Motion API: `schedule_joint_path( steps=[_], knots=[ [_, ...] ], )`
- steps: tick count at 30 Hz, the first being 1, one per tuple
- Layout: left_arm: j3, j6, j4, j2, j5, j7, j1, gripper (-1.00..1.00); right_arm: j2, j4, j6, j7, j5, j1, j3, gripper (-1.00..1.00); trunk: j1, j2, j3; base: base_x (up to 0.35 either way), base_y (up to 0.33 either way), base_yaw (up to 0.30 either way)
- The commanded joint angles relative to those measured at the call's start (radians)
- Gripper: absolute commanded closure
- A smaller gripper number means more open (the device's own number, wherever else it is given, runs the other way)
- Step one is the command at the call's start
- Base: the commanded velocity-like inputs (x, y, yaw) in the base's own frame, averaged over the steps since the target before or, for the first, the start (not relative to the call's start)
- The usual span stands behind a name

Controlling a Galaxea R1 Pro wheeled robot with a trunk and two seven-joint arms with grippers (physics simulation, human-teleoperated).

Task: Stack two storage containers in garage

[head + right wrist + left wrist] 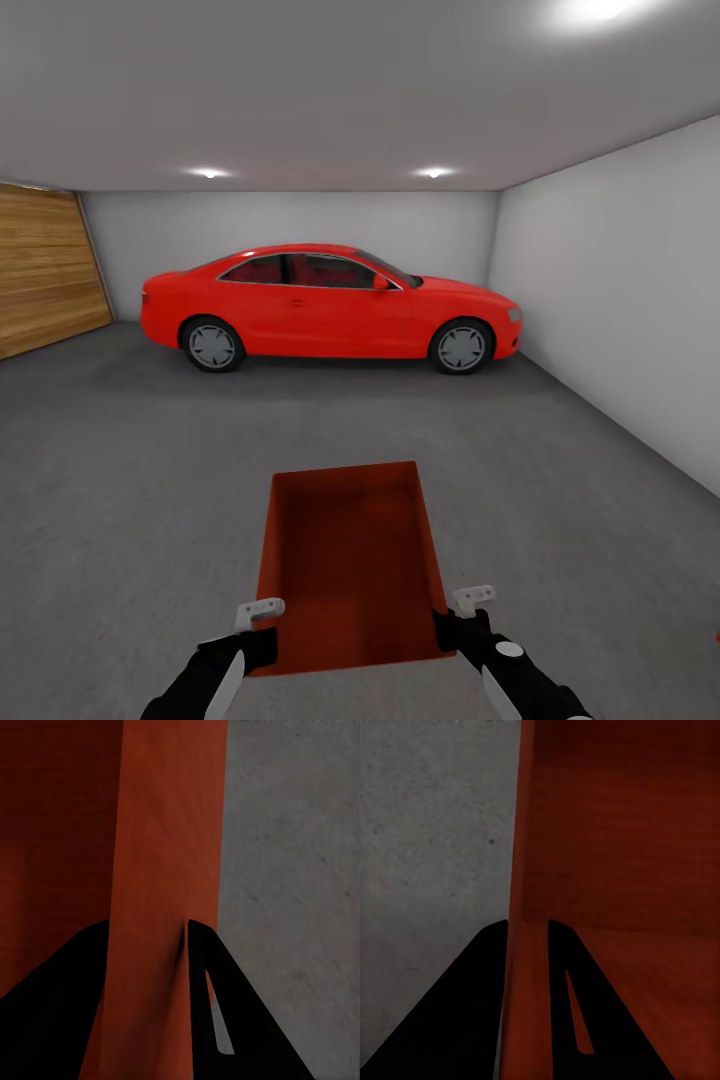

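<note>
Grey, speckled concrete-like floor (130, 470) spreads across the garage, rough in texture and bounded by plain white walls (620, 290) under a grey ceiling (330, 90) with round lights (433, 173). Against the far wall a red coupe car (330, 305) stands side-on, and a panel of horizontal wood planks (45, 265) closes the left side. Between the car and the robot lies a broad stretch of bare floor, with open room to both sides of the carried load. One orange-red storage container (345, 560) sits in the near foreground of the head view, rectangular, lidless, with smooth plain walls that taper slightly toward its base (its inside looks darker than its rim). The left pincer (258, 618) is closed on the container's left wall near the near corner; in the left wrist view the dark fingers (472, 1012) stand on either side of that thin wall, one outside and one inside. The right pincer (468, 605) is clamped likewise on the right wall, and the right wrist view shows its fingers (225, 997) straddling the orange-red edge with grey floor beyond. Whether the container's base touches the floor cannot be told
</note>
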Motion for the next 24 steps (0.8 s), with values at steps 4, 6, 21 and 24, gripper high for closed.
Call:
schedule_joint_path(
  steps=[4,6,21,24],
  knots=[
    [0.006,0.003,-0.032,0.017,-0.022,0.034,-0.001,1.0,-0.001,0.003,-0.004,0.033,-0.011,0.0,0.028,1.0,0.001,-0.002,-0.002,0.087,0.0,0.0],
    [0.006,0.003,-0.032,0.017,-0.022,0.034,-0.001,1.0,-0.002,0.003,-0.004,0.033,-0.011,0.0,0.028,1.0,0.001,-0.002,-0.002,0.014,0.0,0.0],
    [0.006,0.003,-0.032,0.016,-0.023,0.034,-0.001,1.0,-0.002,0.004,-0.005,0.033,-0.011,0.0,0.028,1.0,0.001,-0.002,-0.002,0.001,0.0,0.0],
    [0.006,0.003,-0.032,0.017,-0.023,0.034,-0.001,1.0,-0.002,0.003,-0.005,0.033,-0.011,0.0,0.028,1.0,0.001,-0.002,-0.002,0.0,0.0,0.0]
  ],
)
